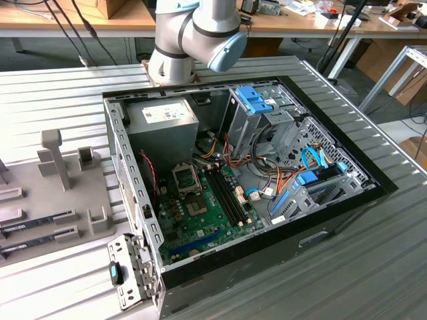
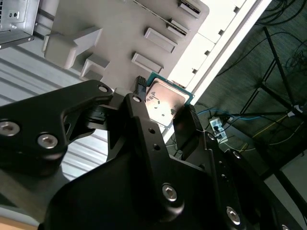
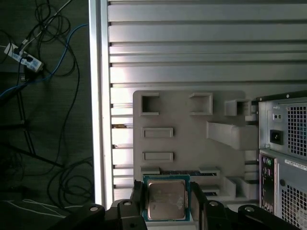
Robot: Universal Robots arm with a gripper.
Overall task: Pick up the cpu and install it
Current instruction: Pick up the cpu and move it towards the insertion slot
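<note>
In the exterior view the arm (image 1: 193, 30) is cut off by the frame's upper edge and the grey tray (image 1: 30, 177) by its left edge, while in the second wrist view the black fingers (image 2: 187, 127) of the gripper (image 2: 163, 103) hide two edges of the cpu (image 2: 165, 99).

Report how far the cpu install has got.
Done: the pick-up looks finished. In both wrist views the cpu is clamped in the hand, apparently raised above the grey tray. In hand: the cpu itself. Left: the install. In the exterior view the motherboard socket looks empty.
</note>
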